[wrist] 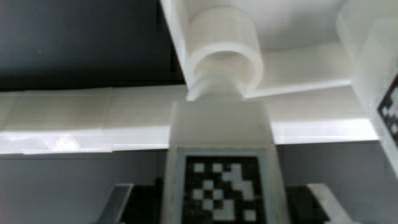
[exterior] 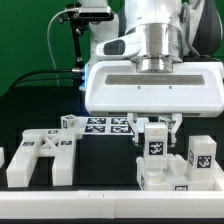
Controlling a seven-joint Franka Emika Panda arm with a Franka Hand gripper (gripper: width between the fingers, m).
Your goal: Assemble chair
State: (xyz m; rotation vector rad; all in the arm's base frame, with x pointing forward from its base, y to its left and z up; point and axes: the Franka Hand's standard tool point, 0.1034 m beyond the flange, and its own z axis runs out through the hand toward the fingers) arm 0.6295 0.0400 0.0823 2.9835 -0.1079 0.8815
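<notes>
In the exterior view I see one big white robot gripper [exterior: 157, 124] low over one white square post with a black-and-white tag [exterior: 157, 145]. The post stands upright near the exterior view's right, above one low white block [exterior: 160, 178]. I also count one more white tagged post [exterior: 200, 155] just beside it, one small white tagged cube [exterior: 70, 122], one wide white frame part [exterior: 40, 160] and one flat white marker board [exterior: 105, 125]. If I tilt the post, it may jam or tip, or bump its neighbour.

In the wrist view, two fingers [wrist: 128, 200] sit close beside the post. They squeeze it, and a loose hold could let it slip. I count one round white part [wrist: 222, 55] and one long white bar [wrist: 89, 115].
</notes>
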